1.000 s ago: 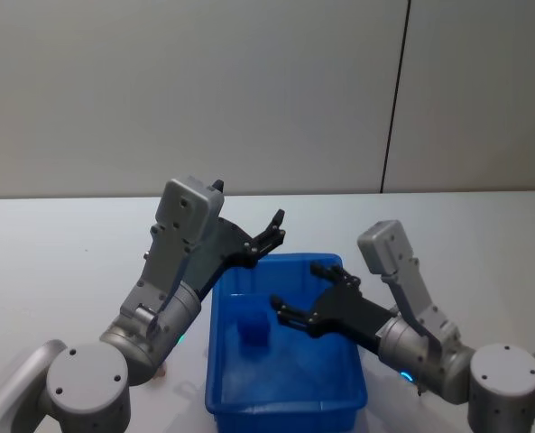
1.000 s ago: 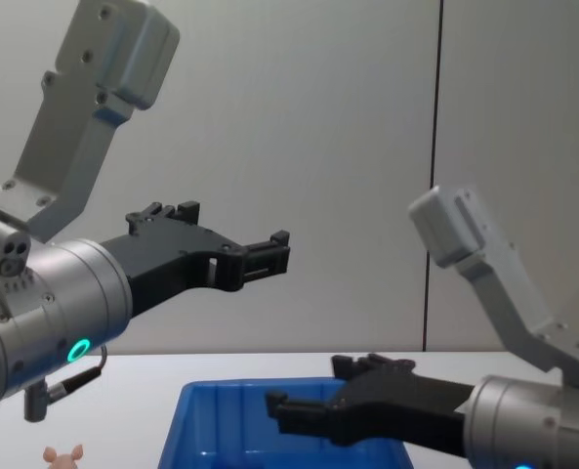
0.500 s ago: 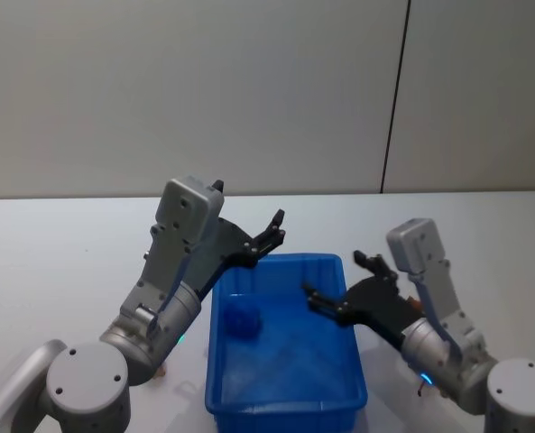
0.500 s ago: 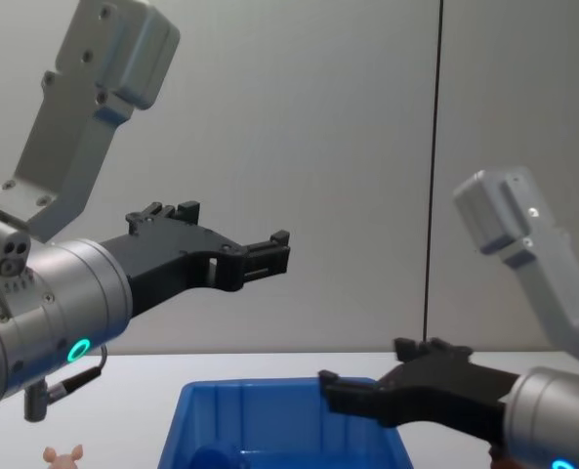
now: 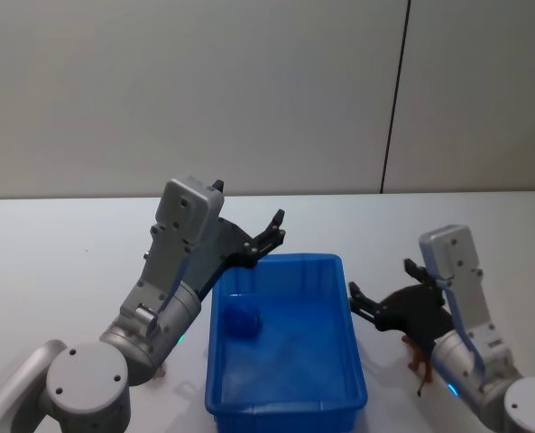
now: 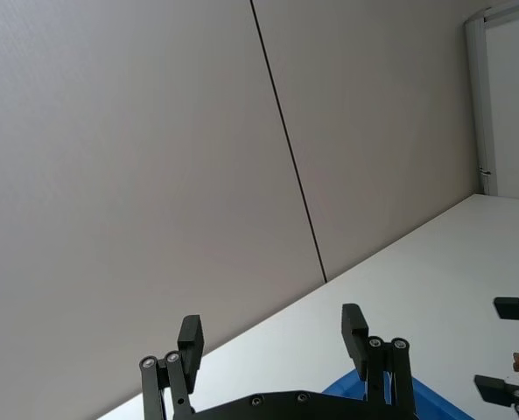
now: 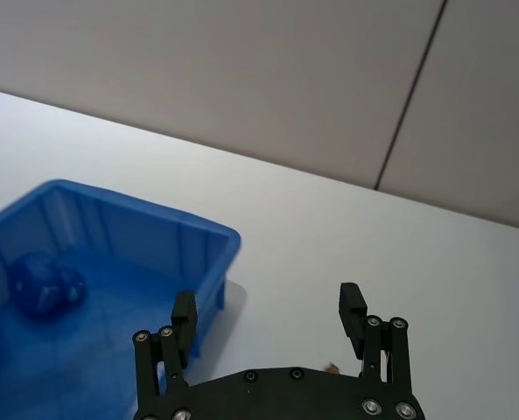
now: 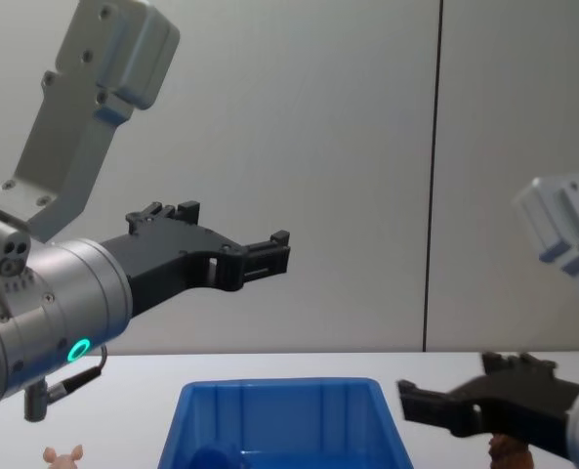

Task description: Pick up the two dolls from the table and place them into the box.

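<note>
Fingers [image 7: 183, 317] wide on R gripper [image 7: 268, 304], empty, just right of box [image 5: 285, 260]; brown doll [image 5: 419, 358] on tabletop [image 5: 69, 253] under it. L gripper [image 6: 272, 324] spread, raised above box. Pink doll [image 8: 64, 455] left of box.

The head view looks down on the box [image 5: 294, 260], lower centre; the chest view shares its rim along the bottom edge. Wrist views apparently tilt up toward the wall [image 6: 154, 175].

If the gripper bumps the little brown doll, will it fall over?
Probably. The brown doll is tiny beside the box and seems to stand on thin legs, so a nudge could tip it. It likely weighs little, and may skid on the smooth table before the open right gripper closes.
</note>
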### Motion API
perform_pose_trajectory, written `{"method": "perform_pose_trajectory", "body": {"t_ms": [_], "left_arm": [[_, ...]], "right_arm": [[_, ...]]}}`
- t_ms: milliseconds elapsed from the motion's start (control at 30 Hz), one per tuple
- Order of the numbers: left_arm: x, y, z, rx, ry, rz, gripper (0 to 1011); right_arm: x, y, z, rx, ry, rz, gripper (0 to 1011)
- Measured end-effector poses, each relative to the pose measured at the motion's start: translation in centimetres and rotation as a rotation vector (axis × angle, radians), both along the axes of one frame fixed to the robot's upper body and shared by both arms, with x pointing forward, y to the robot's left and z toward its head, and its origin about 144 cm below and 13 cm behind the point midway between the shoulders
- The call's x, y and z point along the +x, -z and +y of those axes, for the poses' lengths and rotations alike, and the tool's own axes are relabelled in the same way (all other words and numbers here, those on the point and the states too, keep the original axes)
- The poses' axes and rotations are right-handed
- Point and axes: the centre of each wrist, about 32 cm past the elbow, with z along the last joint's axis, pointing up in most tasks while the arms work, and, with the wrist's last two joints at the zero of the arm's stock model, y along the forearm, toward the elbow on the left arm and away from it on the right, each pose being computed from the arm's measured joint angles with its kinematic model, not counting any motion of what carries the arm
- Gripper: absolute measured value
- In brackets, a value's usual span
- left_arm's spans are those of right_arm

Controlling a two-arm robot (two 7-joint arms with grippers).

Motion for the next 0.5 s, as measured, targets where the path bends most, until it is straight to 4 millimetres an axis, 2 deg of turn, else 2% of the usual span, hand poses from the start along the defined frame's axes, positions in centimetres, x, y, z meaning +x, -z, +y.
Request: {"method": "perform_pose_trajectory", "body": {"t_ms": [500], "left_arm": [[0.0,0.0,0.0,0.0,0.0,0.0,1001]], "right_arm": [[-2.1,0.4,-0.7,-0.02,0.112,0.09,1001]]}}
